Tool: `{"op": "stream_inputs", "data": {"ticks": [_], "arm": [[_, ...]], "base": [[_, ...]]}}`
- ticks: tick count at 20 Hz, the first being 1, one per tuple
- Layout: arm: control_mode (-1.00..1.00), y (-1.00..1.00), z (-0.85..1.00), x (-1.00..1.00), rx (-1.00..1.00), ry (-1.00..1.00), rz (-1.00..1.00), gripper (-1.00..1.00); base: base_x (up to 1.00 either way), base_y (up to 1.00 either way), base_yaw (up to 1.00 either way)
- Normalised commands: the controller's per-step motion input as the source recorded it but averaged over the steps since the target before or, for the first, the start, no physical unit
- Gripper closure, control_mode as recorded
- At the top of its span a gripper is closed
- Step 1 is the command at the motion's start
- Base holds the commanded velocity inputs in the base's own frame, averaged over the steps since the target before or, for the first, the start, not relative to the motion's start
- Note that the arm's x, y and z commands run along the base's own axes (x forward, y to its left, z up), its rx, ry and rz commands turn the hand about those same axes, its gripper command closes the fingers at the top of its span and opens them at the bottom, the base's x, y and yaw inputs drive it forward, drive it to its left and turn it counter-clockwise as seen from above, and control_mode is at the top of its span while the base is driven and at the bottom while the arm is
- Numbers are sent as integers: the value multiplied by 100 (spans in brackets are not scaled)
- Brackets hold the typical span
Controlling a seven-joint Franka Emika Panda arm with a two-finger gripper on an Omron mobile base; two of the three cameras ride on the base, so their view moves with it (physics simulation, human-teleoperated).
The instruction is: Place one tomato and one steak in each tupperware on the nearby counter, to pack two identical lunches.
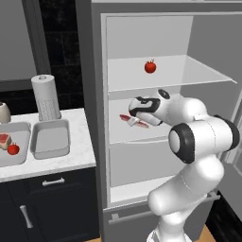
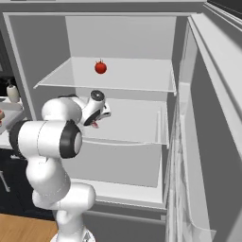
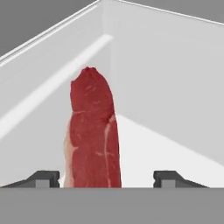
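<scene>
Fridge (image 1: 101,118) door stands open. Arm reaches onto the middle shelf (image 2: 142,127). Gripper (image 3: 106,179) sits over a raw steak (image 3: 94,135); in the hand view the two dark fingertips (image 3: 43,178) stand spread, one on each side of the meat, with a gap showing between each tip and the steak. No contact visible, so nothing gripped as seen. From the left base view the steak (image 1: 133,120) lies flat on the middle shelf, just under the hand.

One tomato (image 1: 150,66) rests on the upper glass shelf, well apart from the gripper.

On the white counter (image 1: 71,158) left of the fridge: two tupperware trays side by side. Left tray (image 1: 21,151) holds a steak piece (image 1: 4,140) and a tomato (image 1: 13,149). Right tray (image 1: 50,138) shows bare bottom. Paper towel roll (image 1: 46,97) stands behind it
</scene>
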Motion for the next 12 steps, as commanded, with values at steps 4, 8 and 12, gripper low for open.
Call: {"op": "stream_inputs", "data": {"ticks": [4, 8, 12], "arm": [[-100, 31, -89, 0, -5, 0, 11, 100], [-100, 20, -73, -47, -8, 1, 6, 100], [-100, 3, -75, -100, -9, -8, 0, 100]], "base": [[0, 0, 0], [0, 0, 0], [0, 0, 0]]}}
